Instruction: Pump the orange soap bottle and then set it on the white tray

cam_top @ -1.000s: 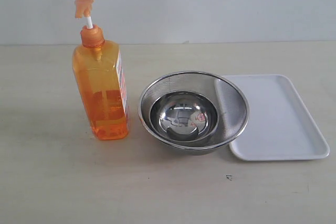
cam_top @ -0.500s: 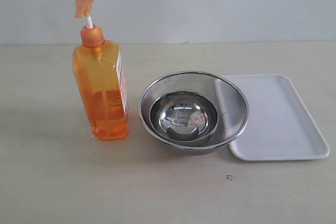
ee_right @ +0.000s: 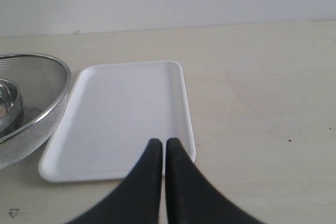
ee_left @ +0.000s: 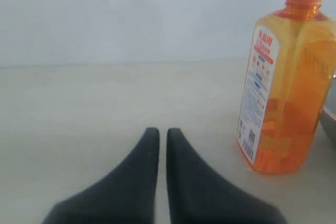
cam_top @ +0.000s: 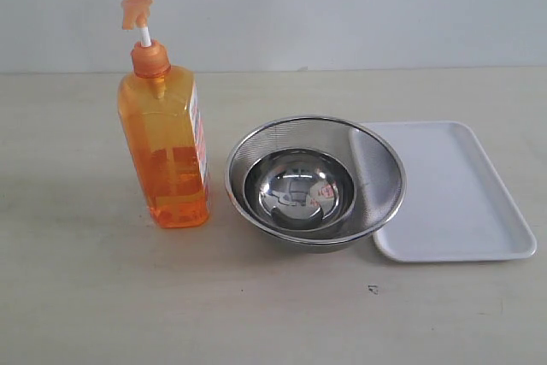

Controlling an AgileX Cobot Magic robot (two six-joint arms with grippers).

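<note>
**Orange soap bottle** [cam_top: 167, 156]: upright on the table [cam_top: 85, 297], just left of the steel mesh bowl [cam_top: 314, 179] in the exterior view, close to its rim but seemingly apart. Only partly filled with orange liquid. Pump head [cam_top: 137, 10] raised on its white stem, not yet pressed.

**White tray** [cam_top: 461, 203]: flat on the table on the other side of the mesh bowl, its left edge partly hidden behind the bowl's rim. Nothing on it. Smaller steel bowl [cam_top: 299, 187] nested inside the mesh one.

**Left gripper** [ee_left: 162, 132]: jaws closed to a thin slit, holding nothing, held well above the table and well short of the bottle.

**Right gripper** [ee_right: 161, 142]: likewise pinched together and empty, held up in front of the tray.

**Handling, as judged:** only partly weighted with liquid, tall and narrow, so liable to tip under a sideways push. Smooth plastic walls, probably slippery and slightly yielding. Best gripped across the flat body below the shoulder. Best pumped by pressing straight down on the head with the body steadied.
</note>
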